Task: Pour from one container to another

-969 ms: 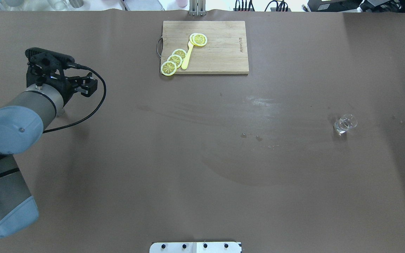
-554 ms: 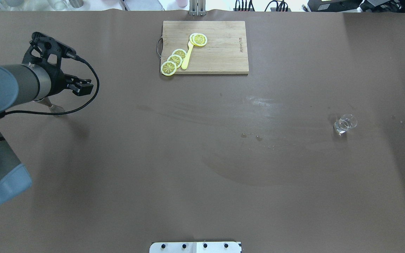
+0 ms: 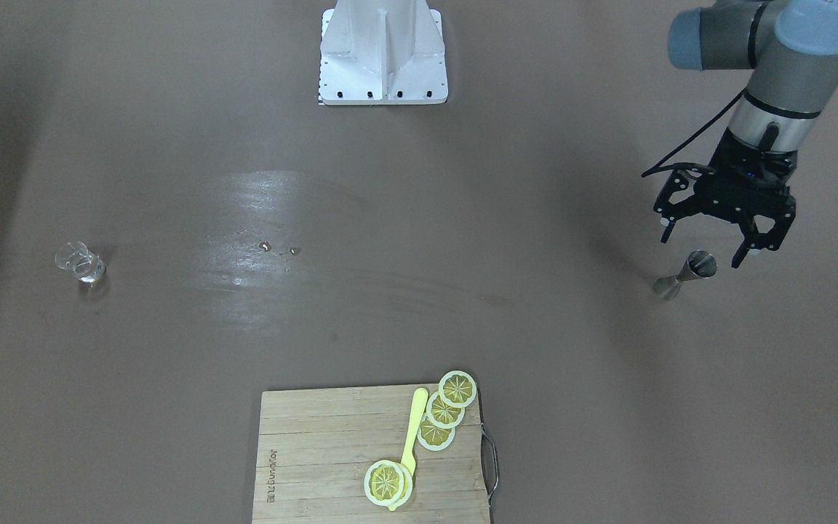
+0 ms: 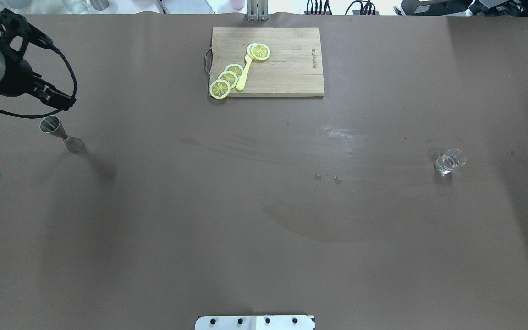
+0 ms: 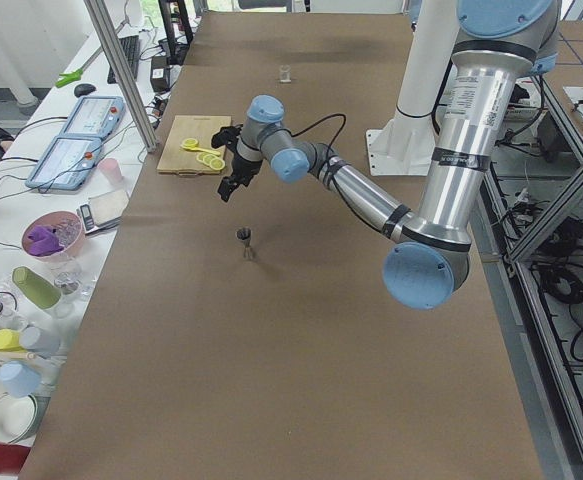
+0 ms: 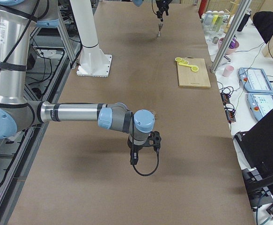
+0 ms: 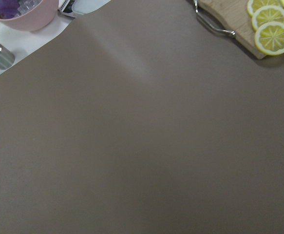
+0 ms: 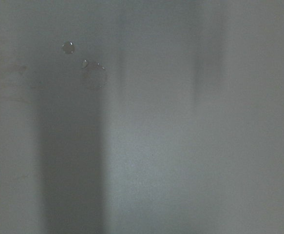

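A small steel jigger (image 4: 59, 133) stands upright at the table's left end, also visible in the front view as the jigger (image 3: 685, 275). My left gripper (image 3: 703, 249) hangs just above and beyond it, open, with nothing between its fingers (image 3: 667, 227). From overhead the left gripper (image 4: 57, 97) sits beside the jigger's rim, apart from it. A clear glass (image 4: 449, 161) with a little liquid stands far off at the right end. My right gripper (image 6: 145, 140) shows only in the exterior right view, low over bare table; it is open and empty.
A wooden cutting board (image 4: 287, 68) with lemon slices (image 4: 227, 78) and a yellow utensil lies at the far middle edge. A few droplets (image 4: 327, 178) mark the table centre. The white robot base (image 3: 382, 51) stands at the near edge.
My left arm has swung a little further left. The jigger it covered now stands uncovered on the table. The glass has not moved.
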Action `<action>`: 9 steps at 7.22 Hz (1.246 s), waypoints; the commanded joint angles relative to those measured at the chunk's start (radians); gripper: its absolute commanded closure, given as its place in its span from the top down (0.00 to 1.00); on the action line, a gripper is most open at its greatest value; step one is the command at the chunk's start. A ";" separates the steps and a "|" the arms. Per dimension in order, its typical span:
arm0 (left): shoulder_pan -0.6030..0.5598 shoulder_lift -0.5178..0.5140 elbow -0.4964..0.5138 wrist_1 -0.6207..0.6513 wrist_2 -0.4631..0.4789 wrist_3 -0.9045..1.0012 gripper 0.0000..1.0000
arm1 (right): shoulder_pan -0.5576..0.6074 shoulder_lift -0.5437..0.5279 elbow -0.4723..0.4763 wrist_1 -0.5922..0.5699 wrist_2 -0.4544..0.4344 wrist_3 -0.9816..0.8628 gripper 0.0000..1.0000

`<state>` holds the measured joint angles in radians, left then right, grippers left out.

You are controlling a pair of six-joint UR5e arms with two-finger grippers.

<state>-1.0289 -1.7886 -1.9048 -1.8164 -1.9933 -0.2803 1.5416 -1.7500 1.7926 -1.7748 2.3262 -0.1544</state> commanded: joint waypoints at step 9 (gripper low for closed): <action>-0.514 0.389 0.132 0.068 -0.407 0.383 0.97 | 0.000 0.006 -0.018 0.101 -0.025 0.012 1.00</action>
<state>-1.5154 -1.4433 -1.7791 -1.7488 -2.3865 0.0971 1.5416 -1.7443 1.7741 -1.6737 2.3003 -0.1427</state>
